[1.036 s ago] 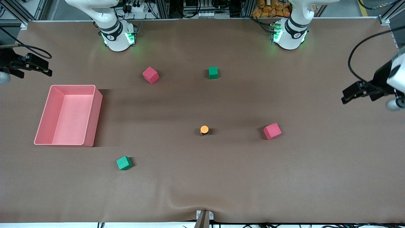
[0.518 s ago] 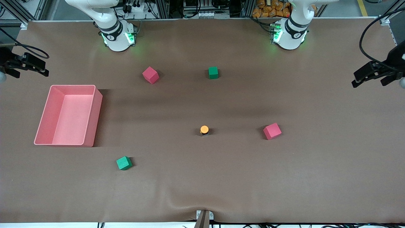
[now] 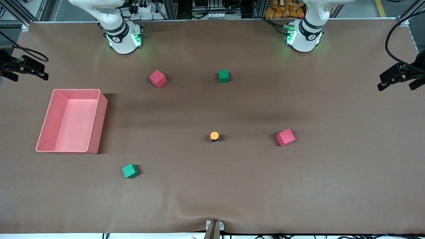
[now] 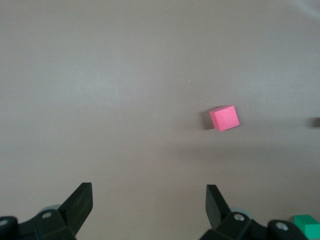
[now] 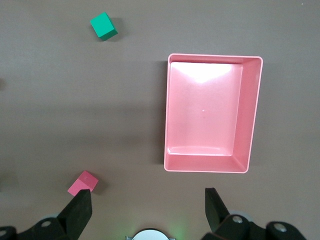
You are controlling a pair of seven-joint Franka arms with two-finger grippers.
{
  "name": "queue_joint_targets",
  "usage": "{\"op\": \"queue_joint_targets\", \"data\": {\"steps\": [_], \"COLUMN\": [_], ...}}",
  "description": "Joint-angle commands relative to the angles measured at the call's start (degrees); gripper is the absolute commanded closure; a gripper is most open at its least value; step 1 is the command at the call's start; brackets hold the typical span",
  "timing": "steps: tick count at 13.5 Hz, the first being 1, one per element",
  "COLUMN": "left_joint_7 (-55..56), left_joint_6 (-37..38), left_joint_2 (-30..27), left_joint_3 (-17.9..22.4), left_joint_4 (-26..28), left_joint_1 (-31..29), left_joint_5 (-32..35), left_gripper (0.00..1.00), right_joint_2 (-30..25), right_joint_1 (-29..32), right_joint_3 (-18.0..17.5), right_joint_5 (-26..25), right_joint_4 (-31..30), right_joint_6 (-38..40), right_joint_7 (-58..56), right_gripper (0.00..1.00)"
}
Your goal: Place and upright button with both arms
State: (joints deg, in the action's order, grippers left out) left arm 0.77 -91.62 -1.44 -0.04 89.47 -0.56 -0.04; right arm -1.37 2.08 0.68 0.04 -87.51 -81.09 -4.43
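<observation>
The button [image 3: 214,136] stands upright in the middle of the table, its orange cap on top of the black body. No gripper touches it. My left gripper [image 3: 396,83] hangs open and empty over the left arm's end of the table, its black fingers [image 4: 80,202] spread wide over bare mat. My right gripper [image 3: 29,74] hangs open and empty over the right arm's end, beside the pink bin [image 3: 98,126], with its fingers [image 5: 80,207] spread apart. The button does not show clearly in either wrist view.
A red cube [image 3: 285,137] lies beside the button toward the left arm's end and shows in the left wrist view [image 4: 224,118]. Another red cube [image 3: 158,78] and a green cube [image 3: 223,76] lie near the bases. A second green cube [image 3: 130,171] lies near the front.
Both grippers have drawn away from the middle toward their own ends of the table, the left one also toward the bases. The button and cubes have not moved.
</observation>
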Motion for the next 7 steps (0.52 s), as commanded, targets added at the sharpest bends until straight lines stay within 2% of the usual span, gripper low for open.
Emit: {"op": "queue_joint_targets", "data": {"steps": [1,7], "left_joint_7": [-0.9,-0.7], "left_joint_6": [0.5,0.5], "left_joint_2": [-0.7,-0.2], "left_joint_3": [-0.1,-0.1], "left_joint_4": [0.7,0.0], "left_joint_1": [-0.1,0.4], "left_joint_5": [0.7,0.8], "left_gripper": [0.0,0.0], "right_joint_2": [-0.3,-0.3], "right_joint_1": [0.8,0.8], "right_joint_3": [-0.5,-0.5], "right_joint_5": [0.0,0.0], "right_joint_4": [0.4,0.4], "right_joint_6": [0.1,0.2], "right_joint_7": [-0.1,0.2], "right_gripper": [0.0,0.0]}}
